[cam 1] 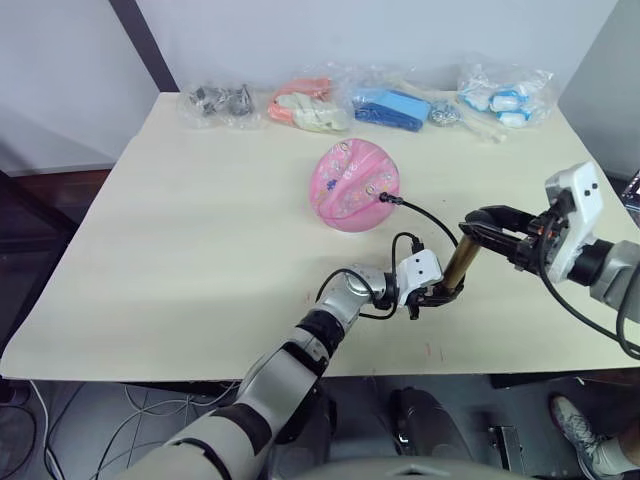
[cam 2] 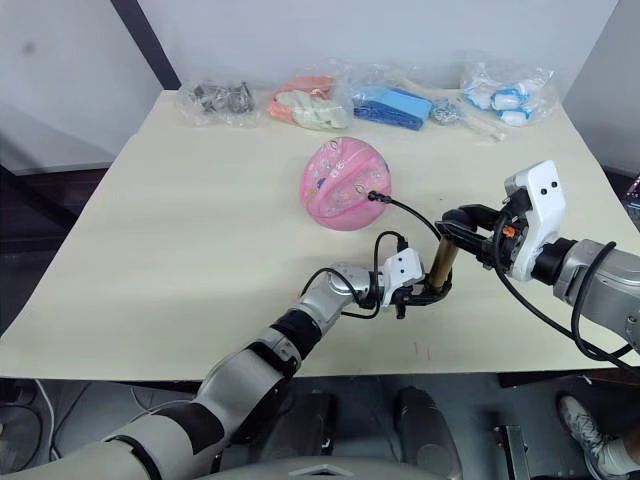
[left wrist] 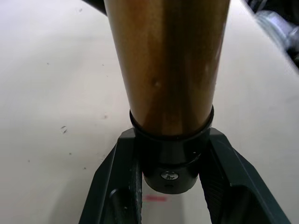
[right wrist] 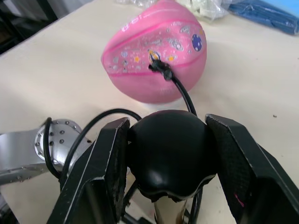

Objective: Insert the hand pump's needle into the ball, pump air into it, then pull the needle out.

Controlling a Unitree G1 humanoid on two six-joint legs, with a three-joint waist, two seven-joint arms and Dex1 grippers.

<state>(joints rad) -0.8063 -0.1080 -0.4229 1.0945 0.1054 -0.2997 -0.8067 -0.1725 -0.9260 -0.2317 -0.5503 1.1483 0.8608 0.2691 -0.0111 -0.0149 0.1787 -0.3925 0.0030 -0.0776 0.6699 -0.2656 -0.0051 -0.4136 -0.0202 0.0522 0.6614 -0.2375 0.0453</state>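
The left gripper (cam 2: 420, 291) pinches the black bottom cap of the hand pump (cam 1: 458, 262), one finger on each side of the cap, with the gold barrel rising steeply between and beyond the fingertips. The right gripper (cam 1: 487, 232) closes on the black handle (right wrist: 170, 151) at the pump's top end; its two fingers (right wrist: 105, 163) press the rounded knob from both sides. The hose (cam 1: 428, 217) runs from the pump, out past the right fingertips, to the ball (cam 1: 354, 186). The needle (right wrist: 156, 64) is seated in the ball's valve, with its black fitting touching the pink skin.

Risks from this state:
- Ball roll. The ball rests on a small white ring on the table (cam 1: 180, 230), held by nothing but the ring and the hose. A pump stroke that tugs the hose would probably turn the ball and lever the needle sideways, bending it or pulling it out early.
- Handle slip. The knob is smooth and domed; a stroke off the barrel's axis could squeeze it out from between the right fingers.
- Base slip. The left fingers hold only the short cap, so a hard push could tilt the barrel.

Clearance: bare tabletop lies all around both grippers. The near table edge is close behind the left wrist. The plastic bags (cam 1: 392, 105) lie well beyond the ball.
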